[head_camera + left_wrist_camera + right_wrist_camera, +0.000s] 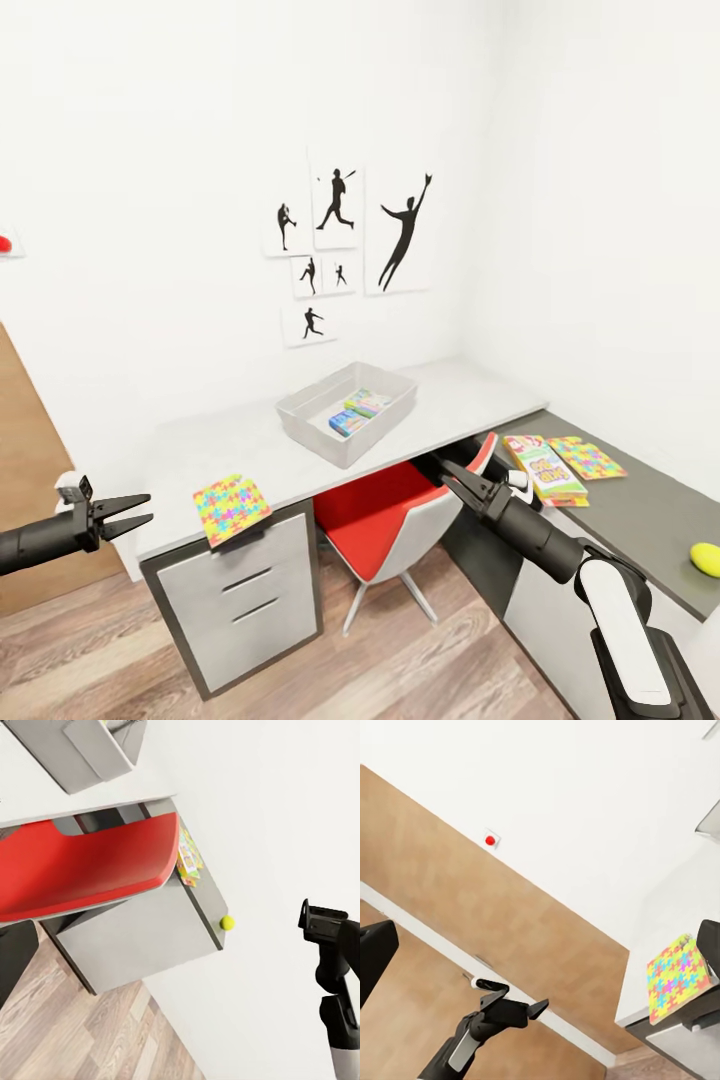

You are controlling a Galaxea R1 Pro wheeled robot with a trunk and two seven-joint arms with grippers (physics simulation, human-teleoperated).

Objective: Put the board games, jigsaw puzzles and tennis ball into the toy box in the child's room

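- Where the arms reach in from the lower edge of the head view, the left gripper (140, 509) hangs over the floor with its fingers spread and nothing between them; the right wrist view shows the same gripper (534, 1007) parted.
- Just to that gripper's right, one jigsaw puzzle (231, 507) lies at the front edge of the table (200, 450), a corner overhanging the drawers; it also shows in the right wrist view (678, 976).
- Over the red chair (385, 515), the right gripper (447, 470) points toward the desk; its fingers overlap from this angle, so I cannot tell whether it is parted or clenched.
- Just right of it on the dark lower section, a board game (545, 468) lies touching a second jigsaw puzzle (588, 457); the print is too small to read.
- Further right, near the picture's edge, sits the tennis ball (705, 559), also seen in the left wrist view (227, 922).
- Beyond both grippers, the toy box (310, 420) stands on the pale top, holding a blue box (347, 423) and a multicolour box (367, 403), partly hidden by its walls.
- On the wall behind hang baseball silhouette posters (400, 232).
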